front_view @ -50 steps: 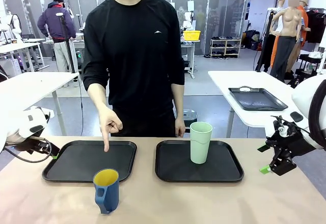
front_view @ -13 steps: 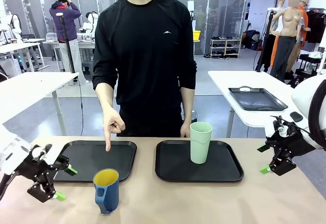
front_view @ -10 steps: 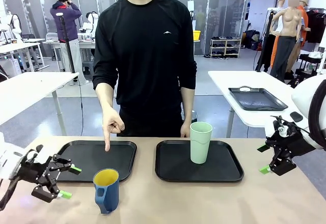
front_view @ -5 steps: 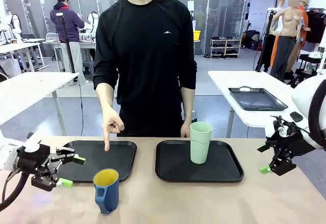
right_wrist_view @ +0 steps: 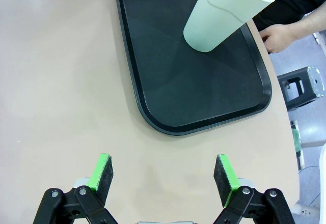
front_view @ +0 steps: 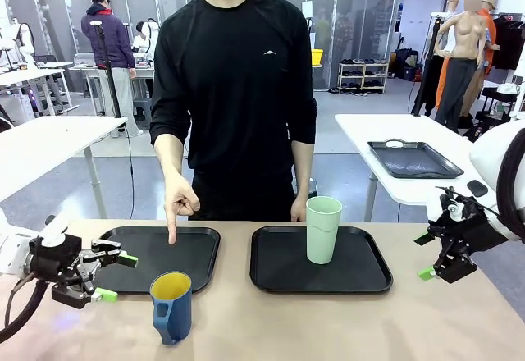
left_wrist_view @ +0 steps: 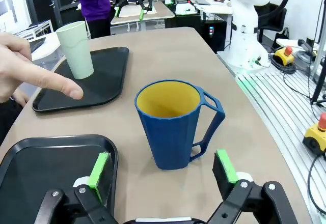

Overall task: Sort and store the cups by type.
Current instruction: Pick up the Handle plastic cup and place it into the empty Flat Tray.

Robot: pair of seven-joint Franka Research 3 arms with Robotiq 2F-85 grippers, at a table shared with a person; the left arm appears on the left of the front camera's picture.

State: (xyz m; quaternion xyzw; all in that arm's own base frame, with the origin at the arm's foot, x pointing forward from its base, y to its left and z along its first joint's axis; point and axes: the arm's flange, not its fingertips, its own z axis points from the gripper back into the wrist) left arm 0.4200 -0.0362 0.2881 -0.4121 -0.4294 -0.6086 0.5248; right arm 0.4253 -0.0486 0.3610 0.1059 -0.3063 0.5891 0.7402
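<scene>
A dark blue cup (front_view: 171, 306) with a yellow inside stands on the table in front of the left black tray (front_view: 131, 272); it sits ahead of my fingers in the left wrist view (left_wrist_view: 172, 123), handle to the right. My left gripper (front_view: 115, 276) is open just left of the cup, apart from it. The pale mint-green tumbler (front_view: 322, 228) stands upright on the right black tray (front_view: 361, 275), also seen in the right wrist view (right_wrist_view: 227, 12). My right gripper (front_view: 425, 256) hangs open and empty at the table's right edge. The person's hand (front_view: 177, 205) points a finger at the left tray.
The person stands at the far side, the other hand (right_wrist_view: 277, 36) resting by the right tray's far edge. Bare table lies between the trays and the near edge. Another table with a tray (front_view: 413, 159) stands behind on the right.
My left arm has come in from the left side and swung its open gripper up beside the blue cup. The right arm, both cups and the pointing hand have stayed put.
</scene>
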